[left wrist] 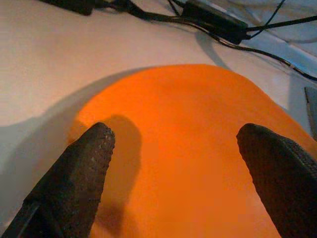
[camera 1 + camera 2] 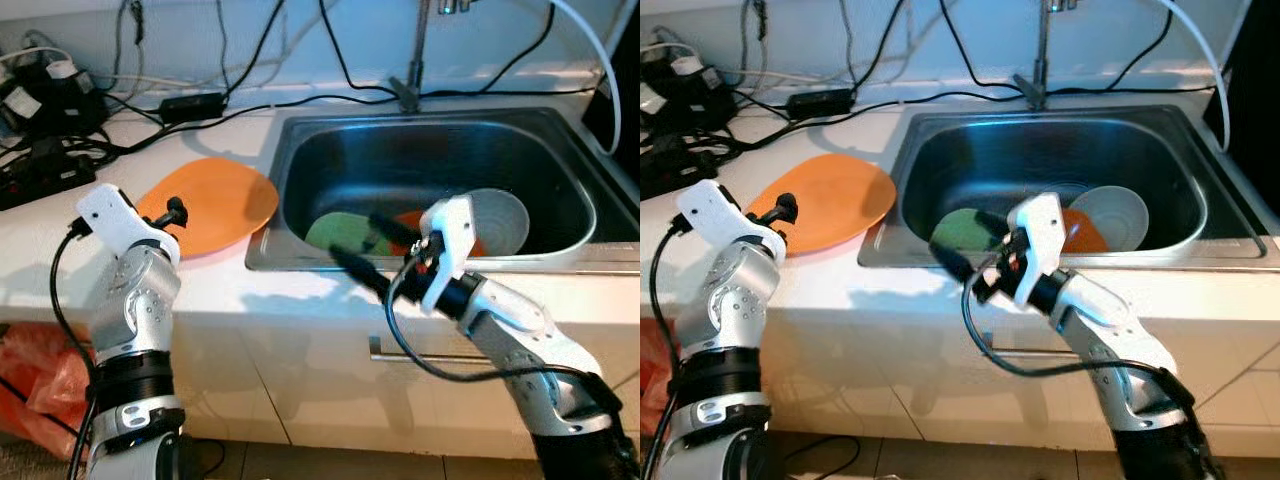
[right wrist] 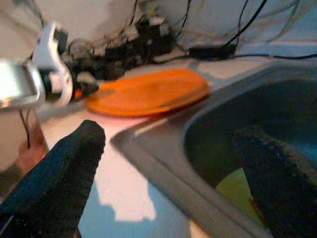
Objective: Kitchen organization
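Note:
An orange plate [image 2: 215, 203] lies flat on the white counter, just left of the steel sink [image 2: 300, 150]. My left gripper [image 2: 172, 212] hovers over the plate's near left edge. In the left wrist view it [image 1: 176, 131] is open, with the orange plate [image 1: 183, 163] spread between the fingers. Inside the sink lie a green plate [image 2: 340, 230], a red-orange plate [image 2: 408, 218] and a grey bowl [image 2: 498, 220]. My right gripper [image 2: 365, 247] stands open at the sink's front rim, above the green plate. The right wrist view shows its fingers [image 3: 74, 158] wide apart over the rim.
Power strips and tangled cables [image 2: 45, 120] crowd the counter's back left, with a black adapter [image 2: 192, 103] behind the orange plate. The faucet [image 2: 412, 75] rises behind the sink. A red-orange bag [image 2: 30, 380] lies on the floor at lower left.

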Robot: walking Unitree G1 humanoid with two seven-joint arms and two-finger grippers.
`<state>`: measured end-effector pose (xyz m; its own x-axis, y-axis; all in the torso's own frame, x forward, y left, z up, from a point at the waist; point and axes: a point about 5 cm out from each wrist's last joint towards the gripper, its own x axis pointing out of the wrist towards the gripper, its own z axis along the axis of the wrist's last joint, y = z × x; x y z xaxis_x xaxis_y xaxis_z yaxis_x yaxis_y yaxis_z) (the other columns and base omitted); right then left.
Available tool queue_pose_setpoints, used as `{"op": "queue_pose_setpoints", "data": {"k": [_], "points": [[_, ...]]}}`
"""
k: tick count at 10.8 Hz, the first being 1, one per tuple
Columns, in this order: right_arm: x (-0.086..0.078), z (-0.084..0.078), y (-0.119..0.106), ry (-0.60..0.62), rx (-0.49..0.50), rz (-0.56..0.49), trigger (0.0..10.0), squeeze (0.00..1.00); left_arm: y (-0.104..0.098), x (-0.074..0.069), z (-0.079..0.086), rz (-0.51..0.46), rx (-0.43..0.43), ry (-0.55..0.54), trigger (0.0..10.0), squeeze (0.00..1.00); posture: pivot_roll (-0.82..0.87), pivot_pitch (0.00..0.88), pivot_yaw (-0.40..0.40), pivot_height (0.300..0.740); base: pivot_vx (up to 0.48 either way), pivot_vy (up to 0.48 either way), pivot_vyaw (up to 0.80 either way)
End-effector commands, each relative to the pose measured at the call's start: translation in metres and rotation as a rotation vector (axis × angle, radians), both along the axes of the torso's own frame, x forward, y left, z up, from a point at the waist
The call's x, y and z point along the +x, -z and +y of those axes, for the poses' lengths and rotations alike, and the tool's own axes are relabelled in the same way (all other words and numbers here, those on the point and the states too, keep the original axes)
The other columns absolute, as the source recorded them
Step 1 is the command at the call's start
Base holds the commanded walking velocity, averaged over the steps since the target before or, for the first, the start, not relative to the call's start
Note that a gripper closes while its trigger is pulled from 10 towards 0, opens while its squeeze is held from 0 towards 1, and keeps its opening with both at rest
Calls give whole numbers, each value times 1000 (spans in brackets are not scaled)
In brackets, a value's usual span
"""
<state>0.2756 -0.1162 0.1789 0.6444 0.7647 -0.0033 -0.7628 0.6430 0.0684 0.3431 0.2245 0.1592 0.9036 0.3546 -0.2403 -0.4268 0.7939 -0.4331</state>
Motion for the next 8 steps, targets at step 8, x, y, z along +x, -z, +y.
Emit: {"op": "queue_pose_setpoints", "data": {"k": [8], "points": [[-4, -1, -3, -44, -28, -1, 10000, 1000, 20, -15, 37, 104, -50, -156, 10000, 0, 68, 52, 134, 740, 0, 0, 0]]}}
